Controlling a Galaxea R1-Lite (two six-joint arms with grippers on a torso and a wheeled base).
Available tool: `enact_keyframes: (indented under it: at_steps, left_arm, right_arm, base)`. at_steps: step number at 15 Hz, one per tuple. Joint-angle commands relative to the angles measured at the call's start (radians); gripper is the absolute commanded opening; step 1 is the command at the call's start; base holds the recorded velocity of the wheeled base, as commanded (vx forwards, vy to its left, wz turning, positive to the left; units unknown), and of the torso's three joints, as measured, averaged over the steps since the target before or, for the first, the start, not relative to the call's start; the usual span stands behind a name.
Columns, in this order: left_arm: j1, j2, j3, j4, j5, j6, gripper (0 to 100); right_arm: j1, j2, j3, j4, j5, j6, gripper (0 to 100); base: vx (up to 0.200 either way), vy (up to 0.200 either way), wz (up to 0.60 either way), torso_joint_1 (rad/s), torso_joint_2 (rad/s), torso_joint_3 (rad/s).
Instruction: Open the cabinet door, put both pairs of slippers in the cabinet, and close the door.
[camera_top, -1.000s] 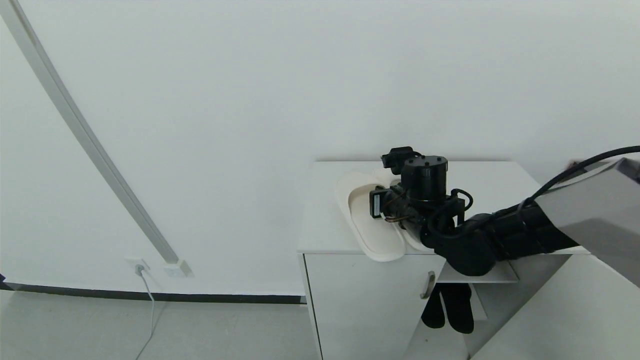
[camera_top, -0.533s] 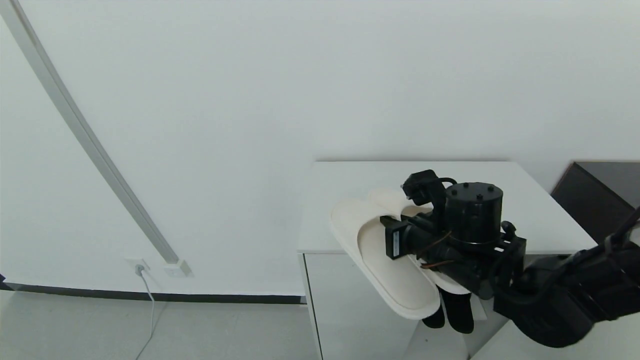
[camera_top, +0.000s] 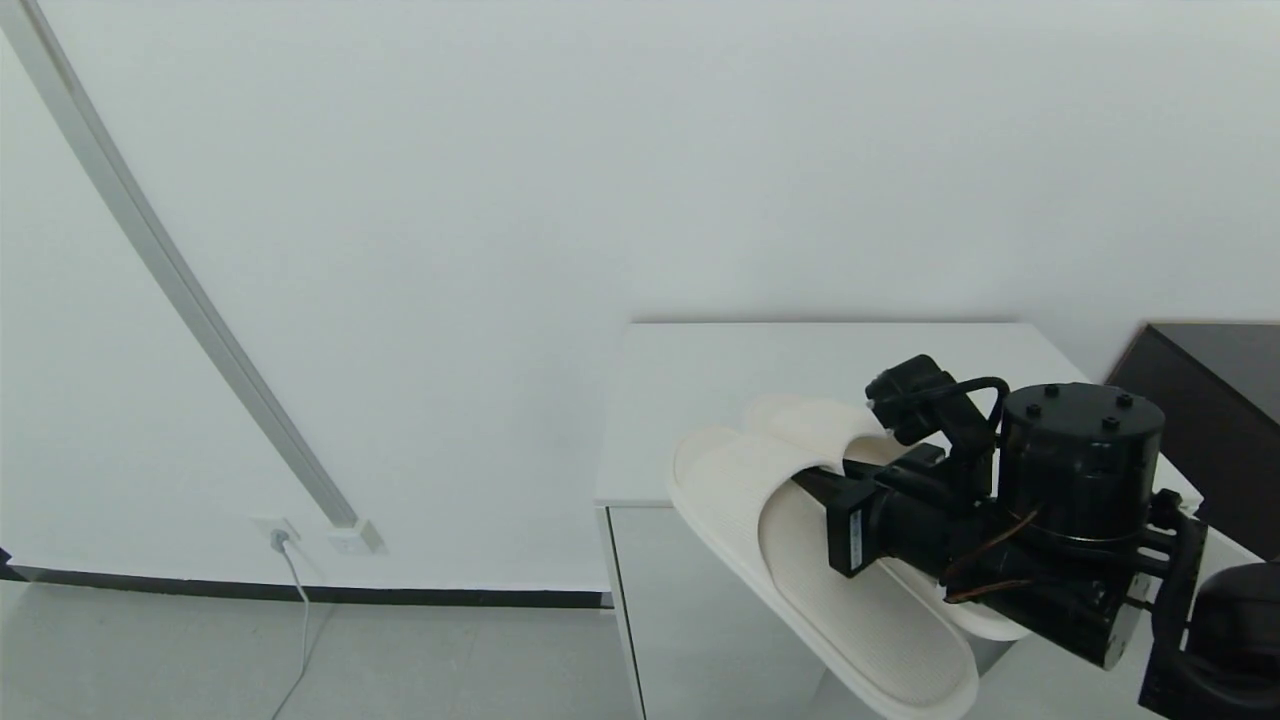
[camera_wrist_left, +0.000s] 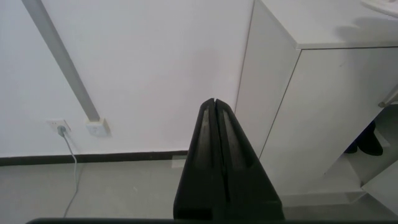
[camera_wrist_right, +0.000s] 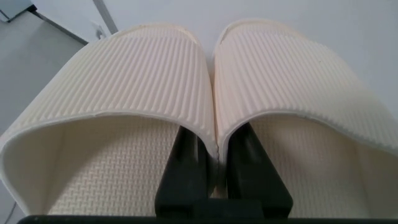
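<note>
My right claw (camera_wrist_right: 214, 155) is clenched on the pair of cream slippers (camera_top: 850, 600). One finger (camera_wrist_right: 183, 165) is tucked under the strap of one slipper, and the other finger is under the strap of the other. The two inner edges of the slippers are pinched between them. The slippers lie side by side and touch each other.

From my head I see the slippers up in the air, in front of the white cabinet (camera_top: 800, 360). Their toes point up toward the front edge of the cabinet's top surface. Their heels tilt down and toward me. They are off the surface.

My left claw (camera_wrist_left: 214, 109) is low down, beside the cabinet. It is clenched with nothing in it, and its two fingers are pressed flat together.

Past that claw I see one cabinet door (camera_wrist_left: 329, 118) that is shut. Its handle (camera_wrist_left: 390, 96) is at the far edge. Next to that door the cabinet is open. A pair of black slippers (camera_wrist_left: 367, 140) sits inside, low down.

A white wall is behind the cabinet. A grey bar (camera_top: 170, 270) slants across it. Near the floor there is a wall socket (camera_top: 275, 530) with a cord hanging from it.
</note>
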Motion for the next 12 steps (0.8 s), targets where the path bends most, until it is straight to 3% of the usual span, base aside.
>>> enact_keyframes:
  at_steps: [1,4,12]
  left_arm:
    - [0.000,0.000,-0.002,0.000,0.000,0.000,0]
    - [0.000,0.000,-0.002,0.001,0.001,0.000,0]
    - [0.000,0.000,-0.002,0.000,0.001,-0.002,0]
  right_arm:
    - [0.003,-0.020,0.008,-0.001,-0.001,-0.001,0]
    - [0.013,-0.016,0.012,-0.001,-0.002,-0.001,0]
    - [0.030,-0.002,0.013,-0.002,-0.005,-0.002,0]
  base:
    - [0.000,0.000,0.00,0.000,0.00,0.000]
    - [0.000,0.000,0.00,0.000,0.00,0.000]
    - [-0.200,0.000,0.00,0.000,0.00,0.004]
